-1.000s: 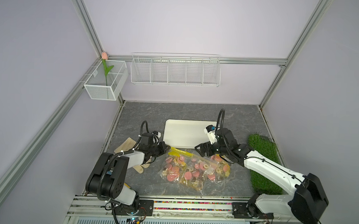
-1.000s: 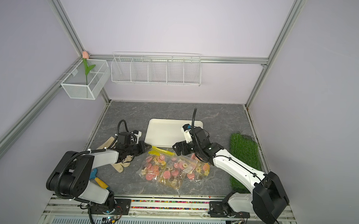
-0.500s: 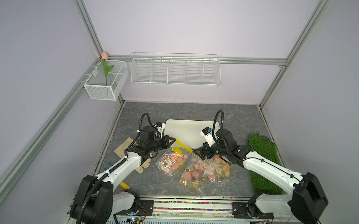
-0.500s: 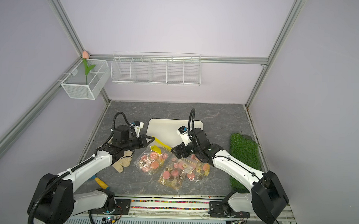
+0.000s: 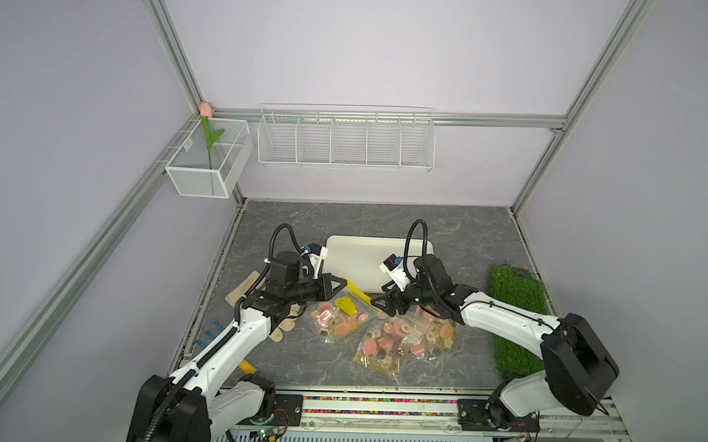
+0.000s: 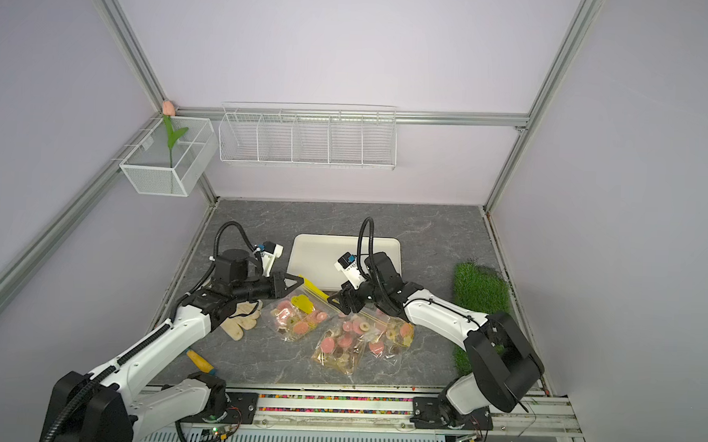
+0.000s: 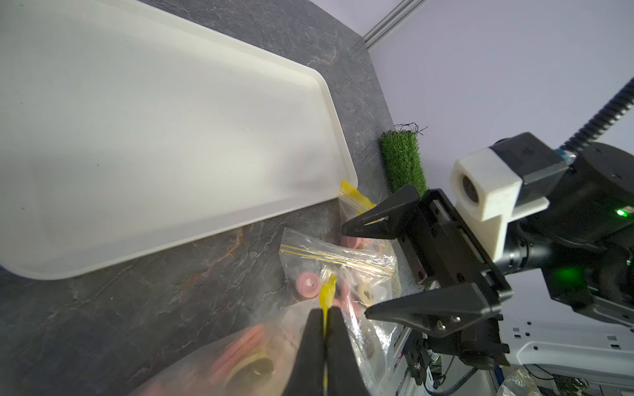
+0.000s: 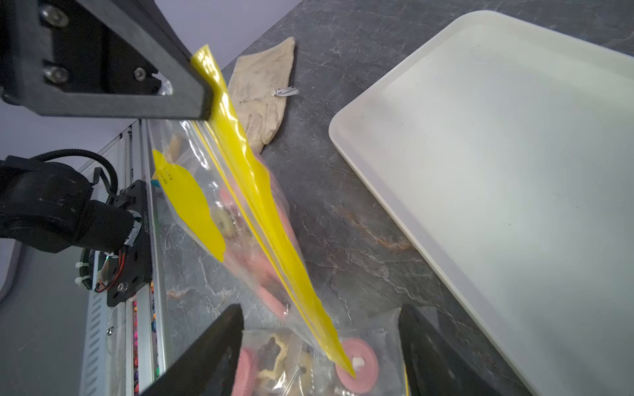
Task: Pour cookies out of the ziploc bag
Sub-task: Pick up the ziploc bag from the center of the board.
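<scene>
A clear ziploc bag (image 5: 336, 317) (image 6: 295, 316) with a yellow zip strip (image 8: 260, 205) holds pink, beige and brown cookies (image 5: 325, 315). My left gripper (image 5: 343, 282) (image 6: 300, 278) (image 7: 324, 312) is shut on one end of that strip, and this corner is raised off the table. My right gripper (image 5: 375, 303) (image 6: 332, 301) (image 8: 320, 308) is open. The strip's other end hangs between its fingers without touching them. Under the right gripper lie smaller clear bags of cookies (image 5: 400, 339) (image 8: 353, 363).
An empty white tray (image 5: 367, 257) (image 6: 322, 253) lies just behind both grippers. A beige glove (image 6: 241, 319) (image 8: 264, 89) lies under the left arm. A green grass mat (image 5: 512, 315) is at the right, and a yellow-handled tool (image 6: 200, 361) at the front left.
My left gripper has risen, lifting the bag's corner by the yellow strip and pulling it away from the smaller bags. My right gripper's fingers have narrowed around the strip's other end.
</scene>
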`<move>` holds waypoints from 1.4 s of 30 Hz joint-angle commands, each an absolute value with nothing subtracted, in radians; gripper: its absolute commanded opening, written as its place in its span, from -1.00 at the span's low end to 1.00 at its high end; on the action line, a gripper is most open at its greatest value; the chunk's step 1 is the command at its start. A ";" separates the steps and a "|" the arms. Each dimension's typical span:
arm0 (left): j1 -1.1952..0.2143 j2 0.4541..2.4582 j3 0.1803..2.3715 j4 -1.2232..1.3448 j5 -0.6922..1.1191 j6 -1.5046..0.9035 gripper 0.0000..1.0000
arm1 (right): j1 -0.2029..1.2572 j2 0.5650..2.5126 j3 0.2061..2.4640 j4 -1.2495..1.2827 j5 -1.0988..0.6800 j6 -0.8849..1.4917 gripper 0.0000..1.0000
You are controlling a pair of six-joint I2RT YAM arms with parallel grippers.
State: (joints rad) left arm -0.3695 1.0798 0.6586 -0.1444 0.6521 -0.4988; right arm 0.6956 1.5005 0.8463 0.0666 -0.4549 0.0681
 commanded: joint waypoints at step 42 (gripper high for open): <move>-0.393 0.896 0.781 -0.407 0.531 -0.573 0.17 | 0.823 1.444 1.140 -0.397 -0.411 0.320 -0.87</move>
